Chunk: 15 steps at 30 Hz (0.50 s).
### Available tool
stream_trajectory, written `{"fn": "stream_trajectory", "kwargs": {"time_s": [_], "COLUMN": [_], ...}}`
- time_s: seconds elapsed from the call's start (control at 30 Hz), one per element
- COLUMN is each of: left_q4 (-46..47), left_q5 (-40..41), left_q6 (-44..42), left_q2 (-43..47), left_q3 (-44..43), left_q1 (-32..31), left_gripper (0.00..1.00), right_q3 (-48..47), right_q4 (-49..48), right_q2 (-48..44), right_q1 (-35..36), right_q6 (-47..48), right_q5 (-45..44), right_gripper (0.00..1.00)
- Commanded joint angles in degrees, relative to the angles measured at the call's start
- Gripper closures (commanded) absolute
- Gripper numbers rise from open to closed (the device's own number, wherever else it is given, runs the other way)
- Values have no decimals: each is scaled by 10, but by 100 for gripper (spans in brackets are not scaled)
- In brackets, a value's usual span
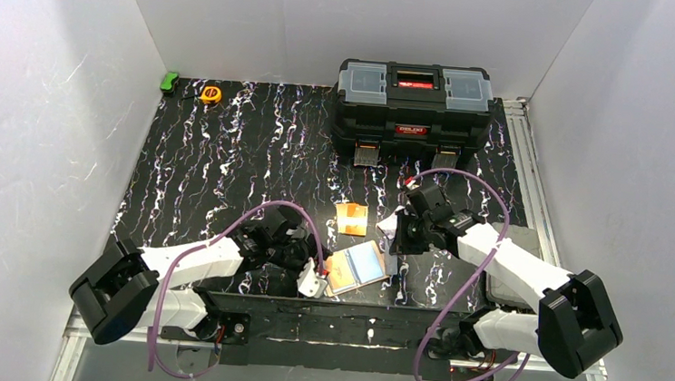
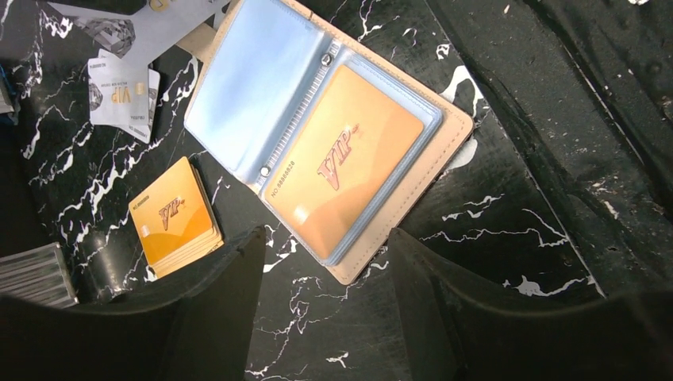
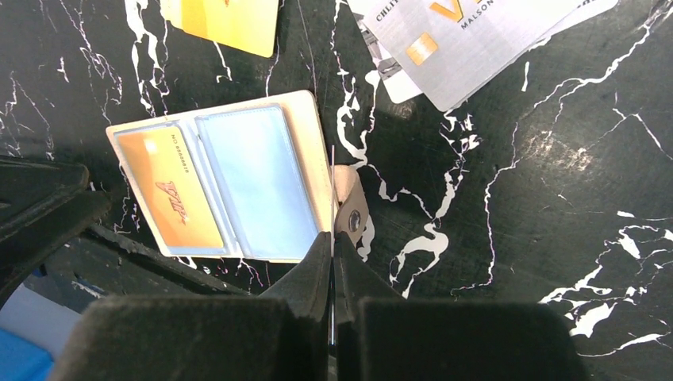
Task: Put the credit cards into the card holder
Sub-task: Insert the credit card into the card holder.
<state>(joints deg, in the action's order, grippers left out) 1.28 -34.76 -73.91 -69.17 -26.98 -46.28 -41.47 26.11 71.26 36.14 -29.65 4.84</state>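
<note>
**Holder open on the counter, one card pocketed**

The holder (image 2: 246,87) is laid open and flat on the counter (image 2: 79,175), just ahead of the left jaws, with its near edge reaching toward the gap between them; an orange card (image 2: 349,163) is seated in the clear pocket on the half nearer those jaws; the other pocket is seen plain pale blue. The left jaws are released, set apart with nothing between them. A stack (image 2: 174,216) of orange cards is placed ahead and to their left, beside the holder but apart from it; silver cards (image 2: 119,95) are spread farther ahead. The right jaws are clenched just behind the holder's snap tab (image 3: 350,214); a thin pale line is seen running out from between them, and what it is cannot be told.
</note>
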Motion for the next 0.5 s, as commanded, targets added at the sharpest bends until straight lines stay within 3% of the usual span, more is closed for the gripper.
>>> {"fn": "stream_trajectory", "kwargs": {"time_s": [0.0,0.47], "left_q4": [17,6], "left_q5": [-29,-25], "left_q6": [-13,-34], "left_q2": [-3,-10], "left_q3": [11,22], "left_q1": [-2,-3], "left_gripper": [45,56], "right_q3": [7,19], "right_q4": [-36,-83], "right_q2": [-20,-6], "right_q1": [3,3], "right_q6": [-4,-13], "right_q5": [-9,-10], "right_gripper": [99,99]}}
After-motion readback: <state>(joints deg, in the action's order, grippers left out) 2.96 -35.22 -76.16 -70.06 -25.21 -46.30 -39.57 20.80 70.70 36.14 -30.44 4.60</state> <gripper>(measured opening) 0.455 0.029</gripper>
